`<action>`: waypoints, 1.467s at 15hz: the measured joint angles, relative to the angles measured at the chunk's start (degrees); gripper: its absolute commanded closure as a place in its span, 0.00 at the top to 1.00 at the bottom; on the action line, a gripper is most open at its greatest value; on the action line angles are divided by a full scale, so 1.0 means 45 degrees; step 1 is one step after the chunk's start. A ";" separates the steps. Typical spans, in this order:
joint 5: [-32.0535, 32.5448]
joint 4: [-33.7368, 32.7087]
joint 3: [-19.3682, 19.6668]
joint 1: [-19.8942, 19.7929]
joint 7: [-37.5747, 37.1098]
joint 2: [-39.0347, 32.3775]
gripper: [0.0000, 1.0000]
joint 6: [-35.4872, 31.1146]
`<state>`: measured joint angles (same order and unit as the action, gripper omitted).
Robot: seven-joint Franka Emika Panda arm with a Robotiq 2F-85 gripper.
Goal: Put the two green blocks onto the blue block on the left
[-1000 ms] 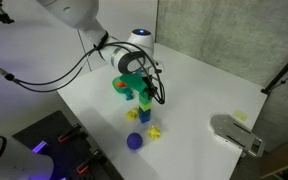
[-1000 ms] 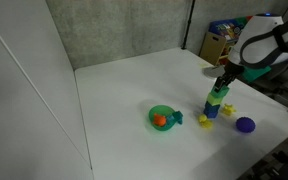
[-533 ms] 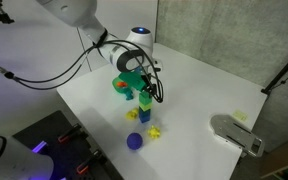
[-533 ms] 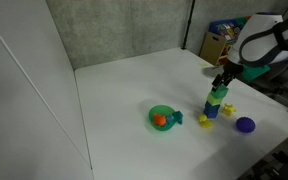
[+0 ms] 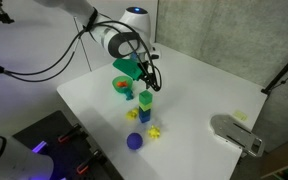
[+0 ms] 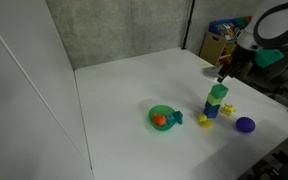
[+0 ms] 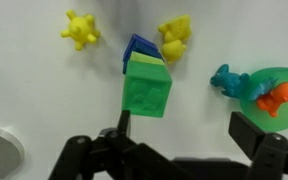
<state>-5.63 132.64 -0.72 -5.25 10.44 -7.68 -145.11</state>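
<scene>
The two green blocks stand stacked on two blue blocks, a four-cube tower on the white table in both exterior views. From the wrist view I look down on the top green block, with a blue block's edge showing past it. My gripper hangs above the tower, clear of it. It is open, with nothing between its fingers.
A green bowl holding an orange piece sits beside the tower. A blue ball, small yellow pieces and a teal piece lie around it. A grey device rests near the table's edge.
The gripper opened, let go of the top green block and rose away from the tower. The tower stayed standing.
</scene>
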 measured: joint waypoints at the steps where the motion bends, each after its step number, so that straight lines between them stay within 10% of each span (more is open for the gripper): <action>1: 0.0000 0.0200 0.0042 0.0001 0.0004 0.0454 1.00 0.0290; 17: 0.1934 0.1636 0.1273 -0.0319 -0.0635 0.7903 1.00 0.9950; 22: 0.2665 0.1697 0.0781 -0.0324 -0.2545 0.9699 1.00 1.0822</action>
<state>6.36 140.28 2.79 -6.71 -1.01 35.97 -96.41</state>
